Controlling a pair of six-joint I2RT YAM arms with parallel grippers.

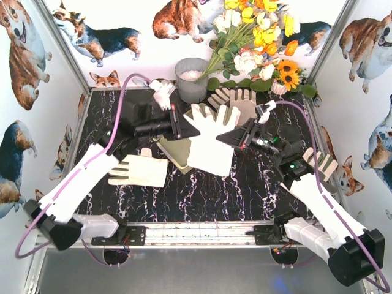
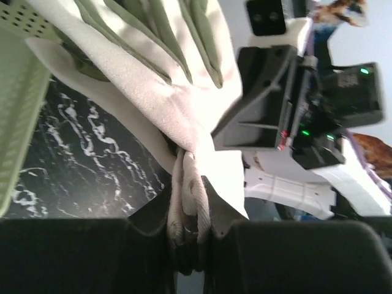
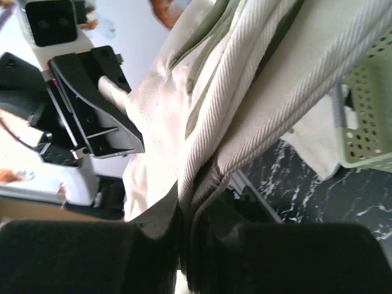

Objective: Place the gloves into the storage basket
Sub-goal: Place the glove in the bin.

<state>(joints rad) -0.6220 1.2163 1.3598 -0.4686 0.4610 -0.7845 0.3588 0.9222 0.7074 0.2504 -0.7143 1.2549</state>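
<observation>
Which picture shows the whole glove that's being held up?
The top view: the held glove shows nearly whole there, fingers spread. The wrist views show only close-up folds of it, pinched in the left tool and right tool.

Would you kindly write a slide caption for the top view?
Left fingers and right fingers hold one glove over the basket; other gloves lie around.

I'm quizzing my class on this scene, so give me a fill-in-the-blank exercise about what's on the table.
The left tool and right tool are both shut on one ____. Under it sits the latticed pale green ____. Beside the flowers stands a grey ____.
Missing words: glove; basket; bucket.
</observation>
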